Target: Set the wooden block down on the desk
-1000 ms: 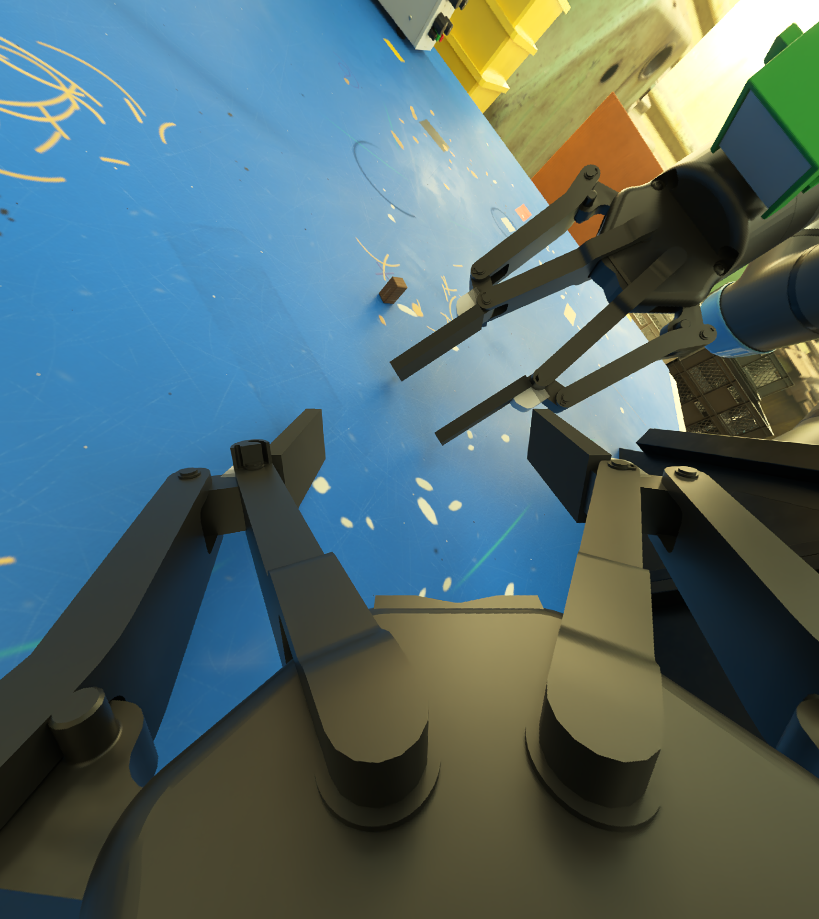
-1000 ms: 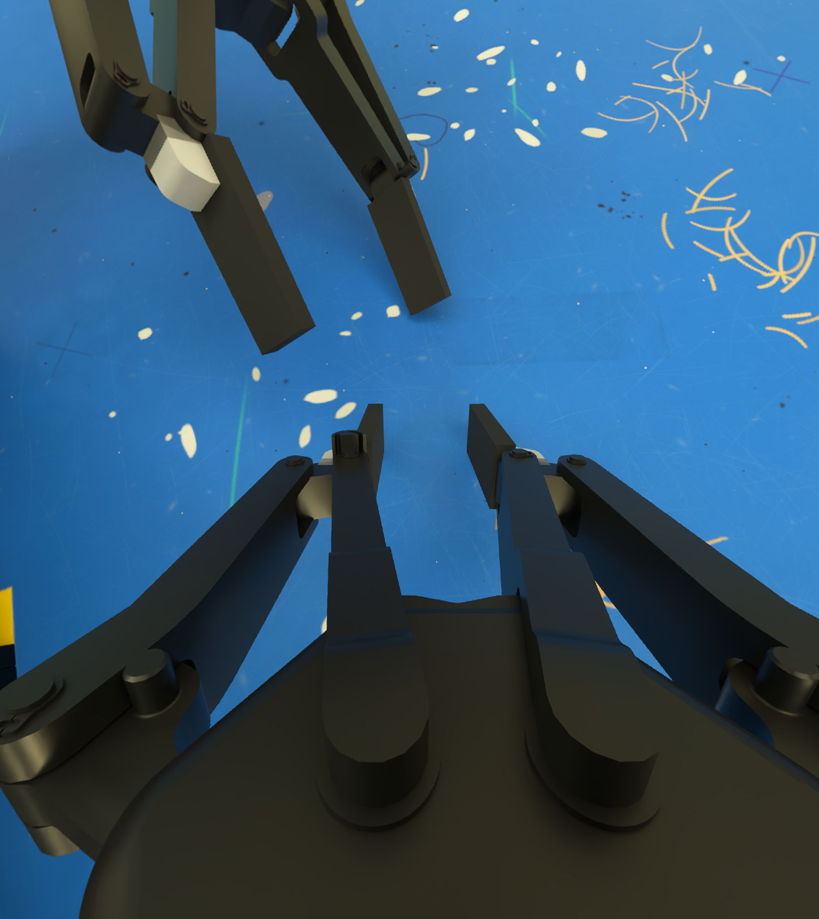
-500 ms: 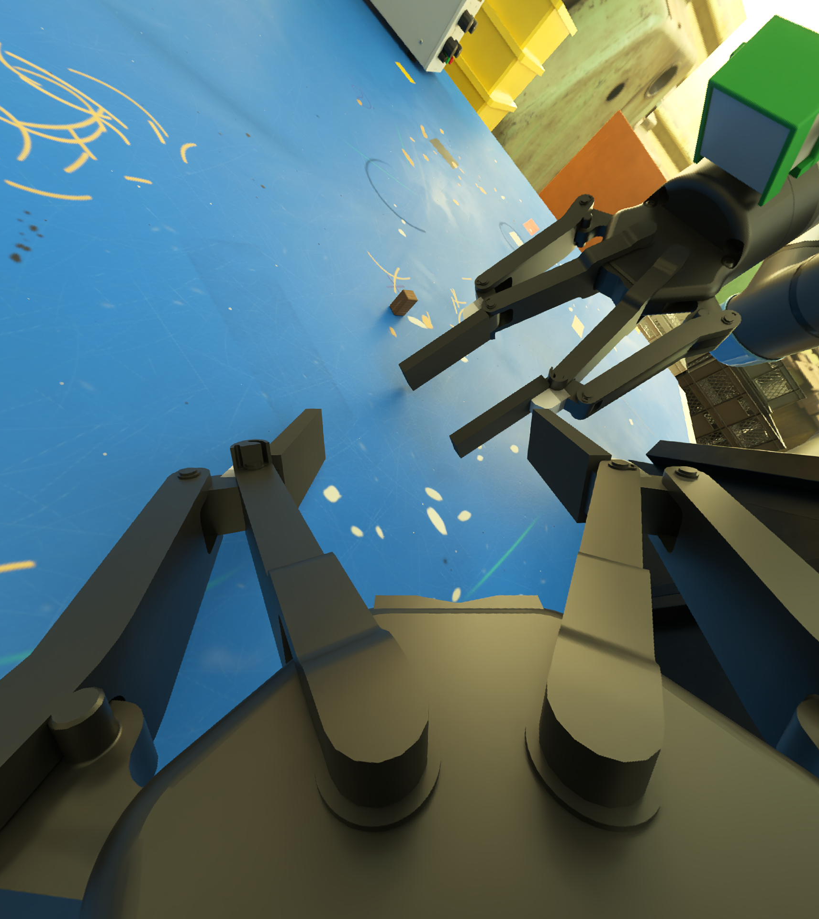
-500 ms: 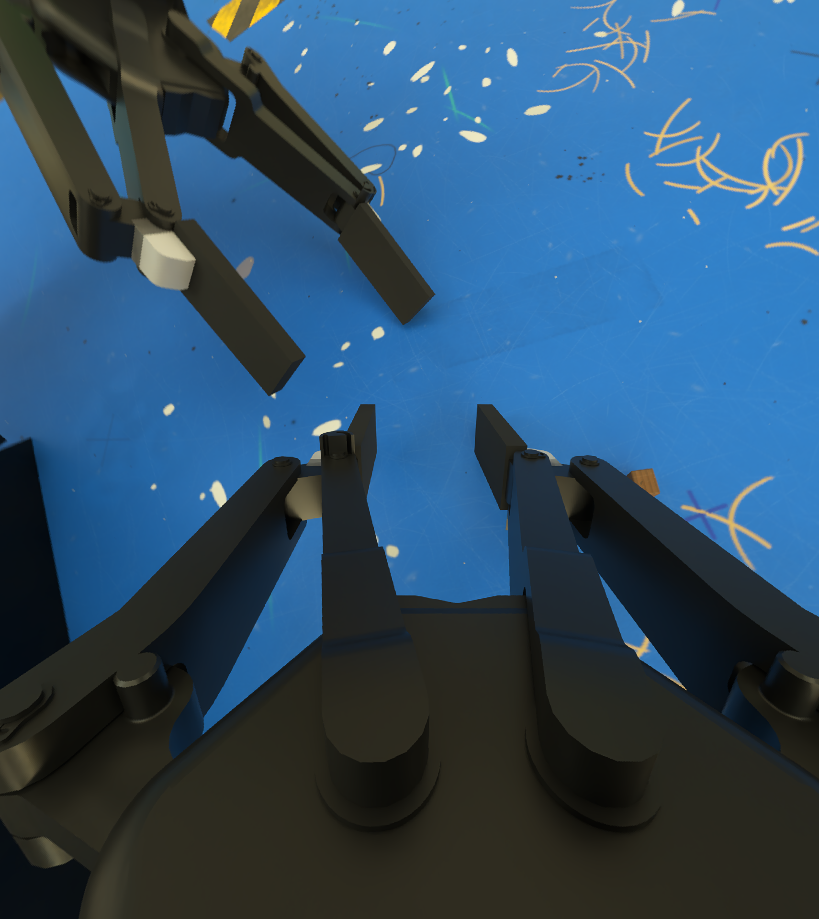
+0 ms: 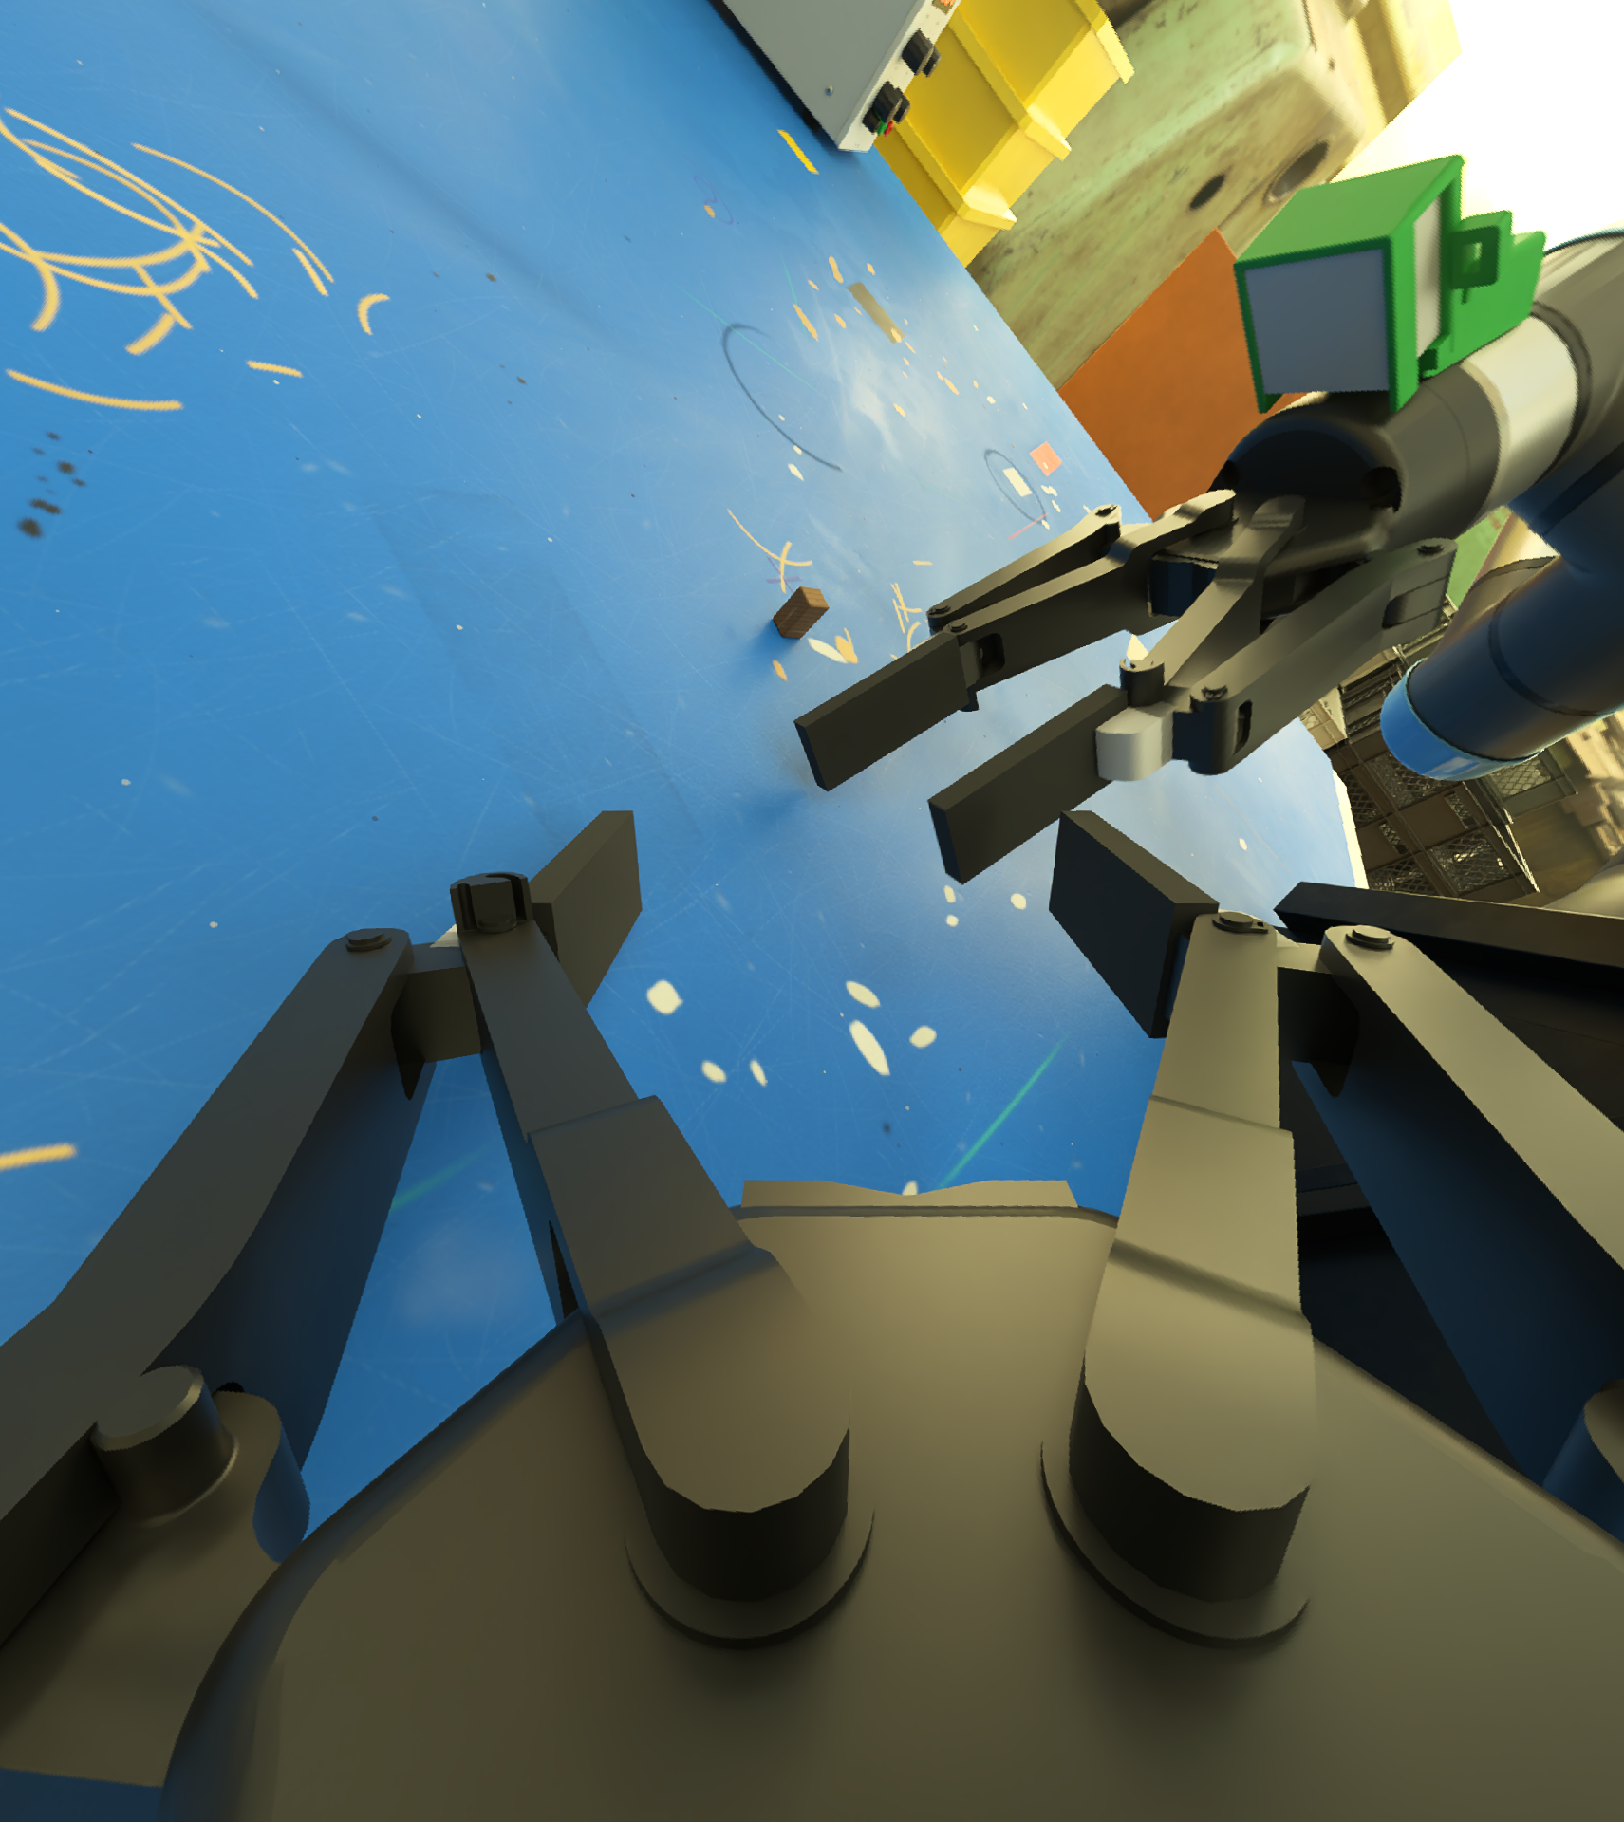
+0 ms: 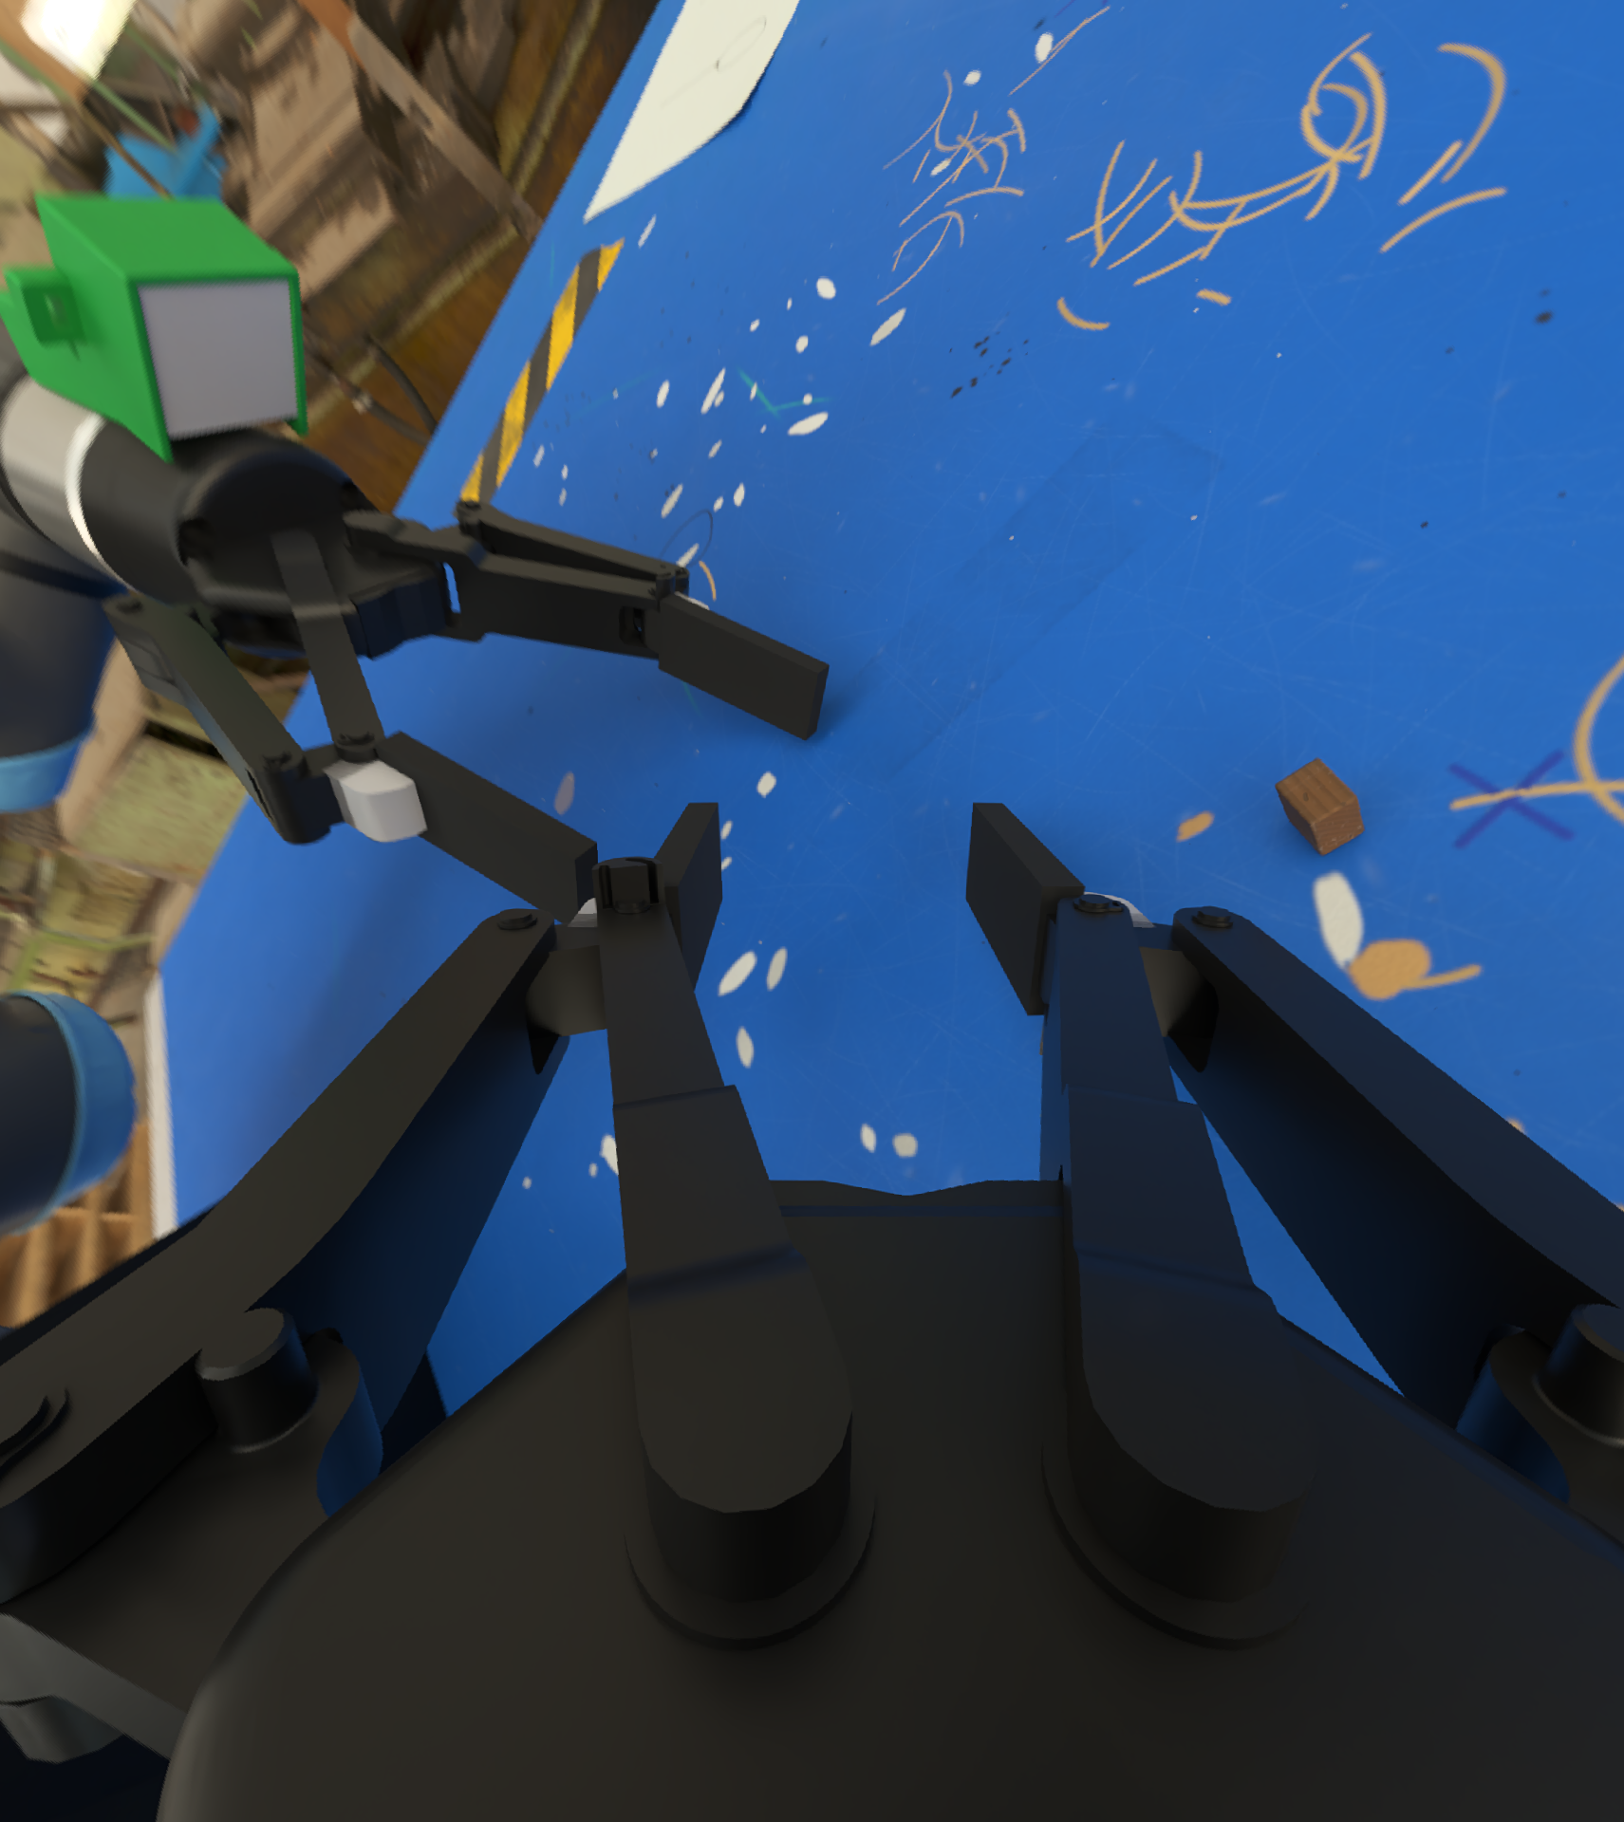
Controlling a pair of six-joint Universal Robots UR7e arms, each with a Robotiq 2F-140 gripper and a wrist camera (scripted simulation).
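**Wooden block at rest on the desk, both grippers empty**

In the left wrist view, the left gripper (image 5: 842, 892) is seen with its fingers spread apart and nothing between them. The wooden block (image 5: 800, 611) lies flat on the blue desk (image 5: 295, 641), well ahead of the fingertips, among orange and white paint marks. The right gripper (image 5: 886, 779) is shown above the desk between the block and the camera, likewise spread and empty. A yellow bin (image 5: 995, 108) stands beyond the desk's far edge.

In the right wrist view, the right gripper (image 6: 842, 892) is seen with its fingers parted on nothing, and the block (image 6: 1318, 805) rests off to the right of them, apart from both grippers. The left gripper (image 6: 689, 759) is seen close beside the right one's near finger.

The grasp is judged still to come. The chief risk is judged to be a collision between the two closely spaced grippers, or the block being knocked by a low sweep.
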